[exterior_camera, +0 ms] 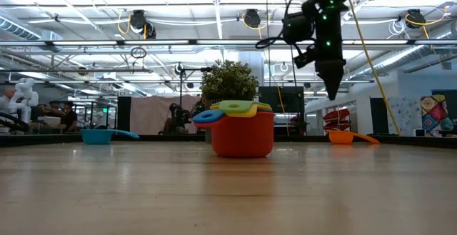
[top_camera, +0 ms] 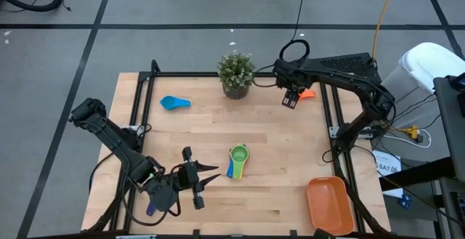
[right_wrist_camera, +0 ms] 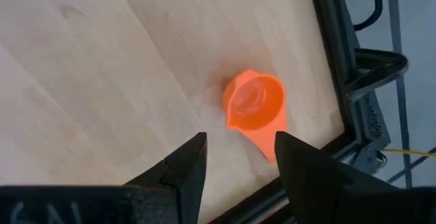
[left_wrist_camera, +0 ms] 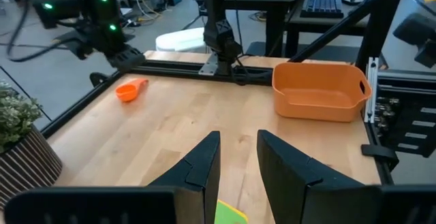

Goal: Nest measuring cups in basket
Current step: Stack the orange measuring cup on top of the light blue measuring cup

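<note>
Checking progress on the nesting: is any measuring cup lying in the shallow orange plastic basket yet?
No: the high view shows the shallow orange plastic basket holding nothing, with the small orange plastic measuring cup at the table's far right edge.

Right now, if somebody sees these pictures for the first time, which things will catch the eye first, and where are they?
Probably the bright stack of nested cups near the middle of the table, with the left gripper open just beside it. Next, the right gripper hangs open above a lone orange cup at the far right edge. An orange basket waits in the near right corner.
</note>
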`<act>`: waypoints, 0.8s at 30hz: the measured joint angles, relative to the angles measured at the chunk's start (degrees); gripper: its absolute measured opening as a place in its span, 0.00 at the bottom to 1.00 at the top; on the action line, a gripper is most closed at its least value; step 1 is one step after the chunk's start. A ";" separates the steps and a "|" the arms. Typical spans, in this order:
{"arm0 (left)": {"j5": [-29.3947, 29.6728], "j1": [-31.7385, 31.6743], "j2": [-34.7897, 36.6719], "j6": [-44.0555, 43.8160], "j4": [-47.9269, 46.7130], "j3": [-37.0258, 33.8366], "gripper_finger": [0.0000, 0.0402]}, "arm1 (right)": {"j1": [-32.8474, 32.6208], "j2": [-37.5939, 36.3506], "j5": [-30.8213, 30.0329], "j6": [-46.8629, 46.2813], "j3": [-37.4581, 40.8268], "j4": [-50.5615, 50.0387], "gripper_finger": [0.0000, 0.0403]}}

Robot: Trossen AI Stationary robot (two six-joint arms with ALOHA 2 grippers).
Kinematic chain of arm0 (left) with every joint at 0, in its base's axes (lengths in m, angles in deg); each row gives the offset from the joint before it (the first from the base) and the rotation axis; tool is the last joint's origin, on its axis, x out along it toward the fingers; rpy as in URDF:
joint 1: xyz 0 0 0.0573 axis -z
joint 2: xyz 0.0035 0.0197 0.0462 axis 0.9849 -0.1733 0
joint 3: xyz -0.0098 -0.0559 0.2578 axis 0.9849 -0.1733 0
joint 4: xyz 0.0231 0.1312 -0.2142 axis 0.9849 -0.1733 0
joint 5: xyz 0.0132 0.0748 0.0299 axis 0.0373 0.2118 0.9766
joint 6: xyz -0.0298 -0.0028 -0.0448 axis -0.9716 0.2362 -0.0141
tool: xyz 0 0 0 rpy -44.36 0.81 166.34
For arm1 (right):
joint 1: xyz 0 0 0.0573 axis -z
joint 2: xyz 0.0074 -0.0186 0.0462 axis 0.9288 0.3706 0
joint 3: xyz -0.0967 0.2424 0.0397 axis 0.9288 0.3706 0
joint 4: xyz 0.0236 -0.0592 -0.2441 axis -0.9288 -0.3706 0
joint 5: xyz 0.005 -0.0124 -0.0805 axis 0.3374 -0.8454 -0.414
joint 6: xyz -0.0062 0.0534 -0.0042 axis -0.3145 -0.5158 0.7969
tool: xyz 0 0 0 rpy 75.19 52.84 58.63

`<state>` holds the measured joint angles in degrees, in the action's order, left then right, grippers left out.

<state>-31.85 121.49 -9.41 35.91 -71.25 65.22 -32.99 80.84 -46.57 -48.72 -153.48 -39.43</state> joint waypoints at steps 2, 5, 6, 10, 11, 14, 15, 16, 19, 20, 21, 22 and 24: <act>0.76 0.00 0.00 0.17 0.00 0.00 0.25 | 0.03 -1.19 -0.02 0.34 2.57 2.09 0.41; 3.03 -0.05 0.00 0.16 0.02 0.00 0.25 | 0.16 -2.82 -0.04 1.27 6.02 4.05 0.41; 3.88 -0.16 0.00 0.16 0.02 0.00 0.25 | 0.26 -3.30 -0.04 1.45 7.09 4.65 0.41; 5.21 -0.82 0.00 -0.13 0.04 0.00 0.25 | 1.09 -4.27 -0.04 1.47 11.56 6.90 0.41; 5.21 -1.04 0.00 -0.13 0.03 0.00 0.25 | 1.41 -4.34 -0.04 1.51 12.69 7.32 0.41; 5.23 -1.40 0.00 -0.20 0.04 0.00 0.25 | 2.10 -4.40 -0.09 2.14 15.64 9.72 0.41; 5.23 -1.50 0.00 -0.20 0.04 0.00 0.25 | 2.29 -4.38 -0.09 2.25 16.44 10.85 0.41; 5.23 -1.65 0.00 -0.20 0.04 0.00 0.25 | 2.48 -4.38 -0.09 2.28 17.10 12.05 0.41; 5.23 -1.70 0.00 -0.20 0.04 0.00 0.25 | 3.08 -4.38 -0.09 2.55 18.27 15.14 0.41; 5.23 -1.70 0.00 -0.19 0.04 0.00 0.25 | 3.34 -4.38 -0.04 2.82 18.40 15.97 0.41; 5.22 -1.70 0.00 -0.20 0.04 0.00 0.25 | 3.52 -4.38 -0.05 3.18 18.46 16.80 0.41; 5.23 -1.70 0.00 -0.24 0.02 0.00 0.25 | 3.75 -4.41 -0.07 3.46 18.46 17.53 0.41; 5.21 -1.70 0.00 -0.28 0.04 0.00 0.25 | 4.14 -4.41 -0.04 3.80 18.46 18.72 0.41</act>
<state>-26.63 119.79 -9.41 35.63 -71.20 65.22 -28.86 76.44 -46.61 -44.92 -135.01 -20.71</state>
